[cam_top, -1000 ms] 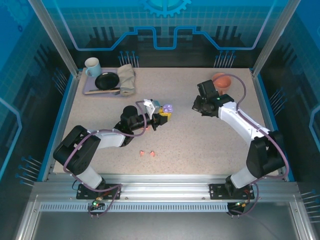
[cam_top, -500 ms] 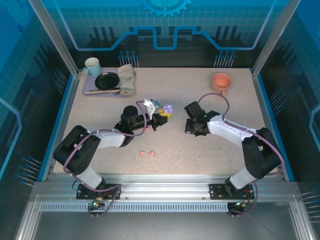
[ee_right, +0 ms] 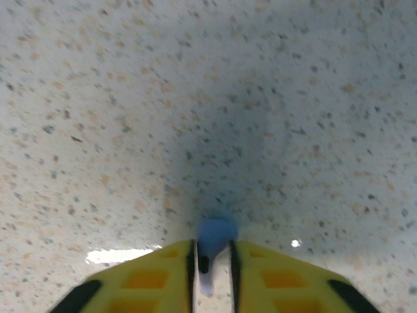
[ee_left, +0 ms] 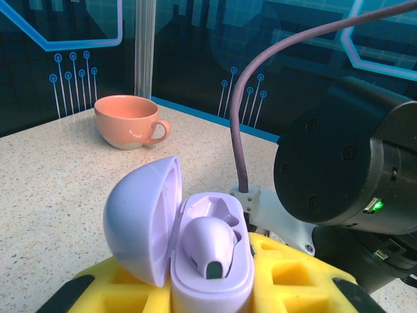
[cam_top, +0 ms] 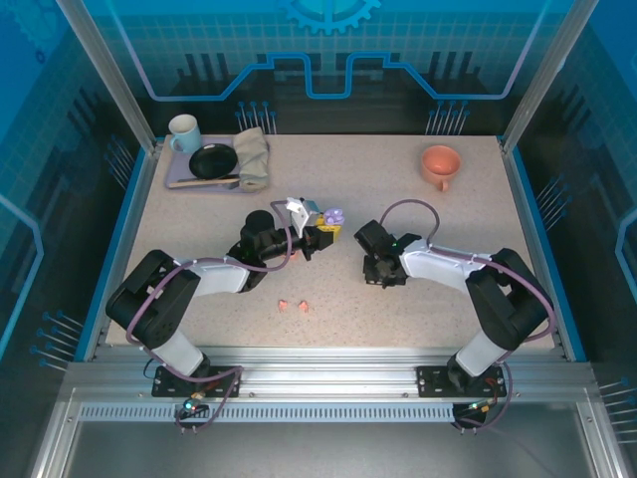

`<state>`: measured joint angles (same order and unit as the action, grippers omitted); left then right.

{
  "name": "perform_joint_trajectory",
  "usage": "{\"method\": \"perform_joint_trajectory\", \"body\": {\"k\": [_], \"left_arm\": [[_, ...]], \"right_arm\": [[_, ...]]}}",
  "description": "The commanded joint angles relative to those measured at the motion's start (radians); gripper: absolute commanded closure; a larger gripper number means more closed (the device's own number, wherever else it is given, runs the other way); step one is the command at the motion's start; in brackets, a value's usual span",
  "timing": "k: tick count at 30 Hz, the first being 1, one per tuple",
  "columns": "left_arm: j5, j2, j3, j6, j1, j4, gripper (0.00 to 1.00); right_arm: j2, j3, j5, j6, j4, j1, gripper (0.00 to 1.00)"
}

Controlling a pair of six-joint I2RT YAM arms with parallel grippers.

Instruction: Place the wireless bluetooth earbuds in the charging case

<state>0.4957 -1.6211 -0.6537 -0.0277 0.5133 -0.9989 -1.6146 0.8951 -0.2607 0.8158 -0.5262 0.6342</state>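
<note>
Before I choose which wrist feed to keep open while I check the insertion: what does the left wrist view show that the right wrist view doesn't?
Left wrist only: the open lilac case held in the left claw, one seated earbud inside it, the peach cup and the right arm.
Right wrist only: a loose earbud between the tips of the right claw, close to the table. Whether it is gripped, I can't tell.
Both: the speckled tabletop and yellow finger pads.

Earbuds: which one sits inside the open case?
A lilac plastic earbud in the lilac clamshell case; the two salmon-pink ones lie on the speckled table.
</note>
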Motion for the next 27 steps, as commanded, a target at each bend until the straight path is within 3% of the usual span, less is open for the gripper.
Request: {"method": "perform_joint_trajectory", "body": {"k": [1, 3, 6, 15, 27], "left_arm": [[0.024, 0.032, -0.018, -0.012, -0.004, -0.021, 1.00], [0.022, 0.036, -0.017, -0.009, -0.003, -0.024, 1.00], [0.019, 0.036, -0.017, -0.005, -0.004, -0.027, 1.00], [0.017, 0.025, -0.026, -0.001, -0.005, -0.040, 1.00], [0.016, 0.017, -0.027, -0.008, -0.005, -0.056, 1.00]], "right_arm": [[-0.014, 0.068, 0.002, 0.029, -0.115, 0.003, 0.66], [-0.014, 0.116, 0.011, 0.059, -0.167, -0.002, 0.57], [-0.037, 0.182, 0.030, 0.116, -0.248, -0.013, 0.53], [-0.096, 0.234, 0.060, 0.335, -0.345, -0.036, 0.54], [-0.185, 0.259, 0.073, 0.376, -0.312, -0.049, 0.57]]}}
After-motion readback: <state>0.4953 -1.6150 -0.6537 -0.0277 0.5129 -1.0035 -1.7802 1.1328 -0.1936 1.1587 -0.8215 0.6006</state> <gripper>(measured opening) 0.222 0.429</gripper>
